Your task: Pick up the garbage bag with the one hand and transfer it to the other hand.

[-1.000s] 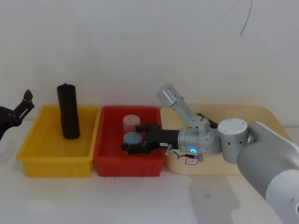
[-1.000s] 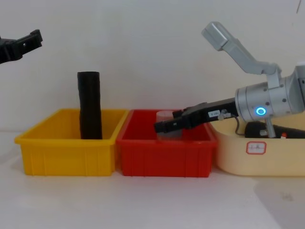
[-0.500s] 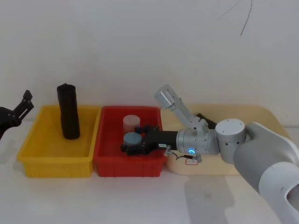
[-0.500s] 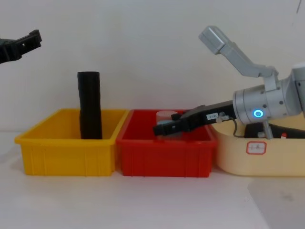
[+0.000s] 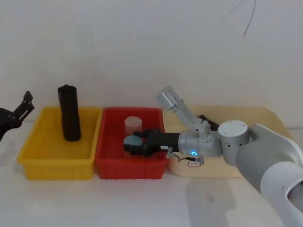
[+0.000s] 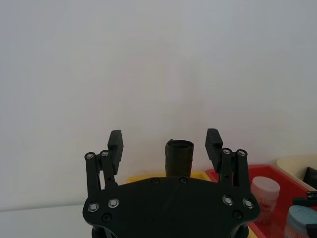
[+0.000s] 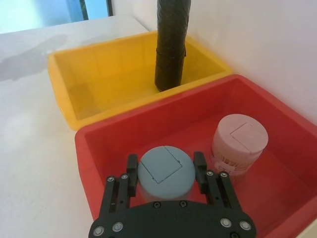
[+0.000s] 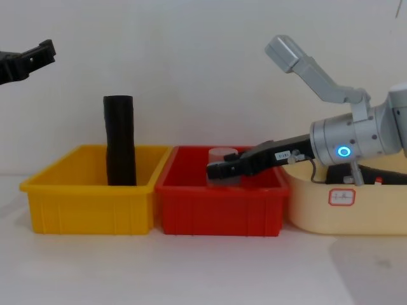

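Garbage bag (image 5: pixel 70 113) is standing upright in yellow bin (image 5: pixel 33 165), near its back wall. Left gripper (image 5: pixel 28 100) is hovering raised beyond the bin's left end, fingers spread, holding nothing. Right gripper (image 7: pixel 165 161) is reaching into red bin (image 5: pixel 106 165), closing around blue-lidded jar (image 5: pixel 131 141).

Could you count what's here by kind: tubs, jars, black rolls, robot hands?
Tubs: 3 (yellow tub, red tub, cream tub)
Jars: 2 (blue-lidded jar, pink-lidded jar, both in the red tub)
Black rolls: 1 (garbage bag, upright in the yellow tub; a dark thing in the cream tub is unclear)
Robot hands: 2 (right hand closing on the blue-lidded jar, left hand open, raised far left)
Total: 8
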